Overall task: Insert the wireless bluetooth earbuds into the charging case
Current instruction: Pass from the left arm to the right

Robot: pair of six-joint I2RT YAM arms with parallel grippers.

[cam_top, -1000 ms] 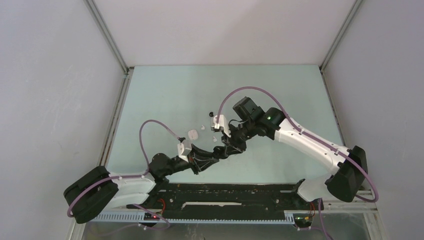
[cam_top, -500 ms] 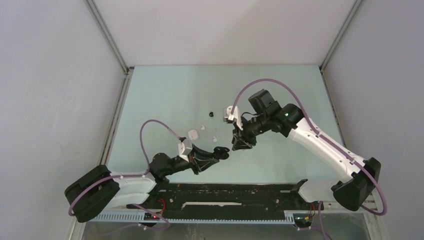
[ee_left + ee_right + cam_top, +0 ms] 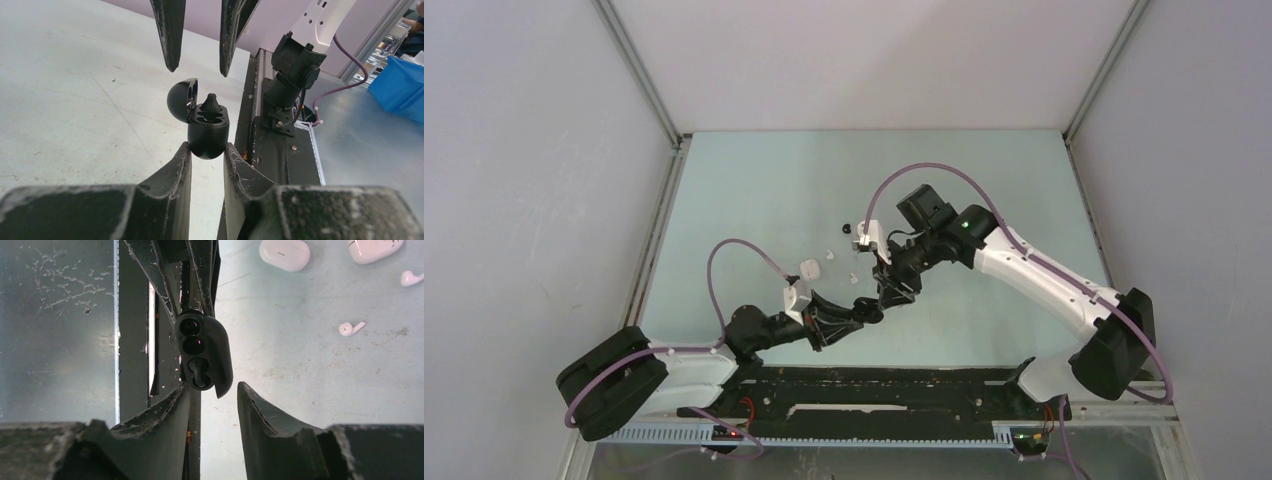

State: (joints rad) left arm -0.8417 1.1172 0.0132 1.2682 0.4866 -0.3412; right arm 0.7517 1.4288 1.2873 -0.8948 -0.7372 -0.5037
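Glossy black pebble-shaped plastic charging case (image 3: 207, 135), lid open, one bud seated.
It stands upright, pinched at its base by the left gripper (image 3: 206, 148), with a small black plastic earbud (image 3: 211, 102) poking from a socket. A tiny white stemmed plastic earbud (image 3: 351, 328) lies loose on the pale desk (image 3: 300, 365), and a second white earbud (image 3: 412, 278) lies near it.

My right gripper (image 3: 214, 390) shows its jaws parted along the bottom edge. Just beyond them the left gripper (image 3: 192, 307) pinches a black oval plastic charging case (image 3: 202, 352), lid swung open, with a small black earbud (image 3: 200, 374) in one well. On the pale bench (image 3: 300, 390) lie a tiny white plastic earbud (image 3: 351, 328), a second white earbud (image 3: 412, 278), and two white pebble-shaped plastic cases (image 3: 284, 254).
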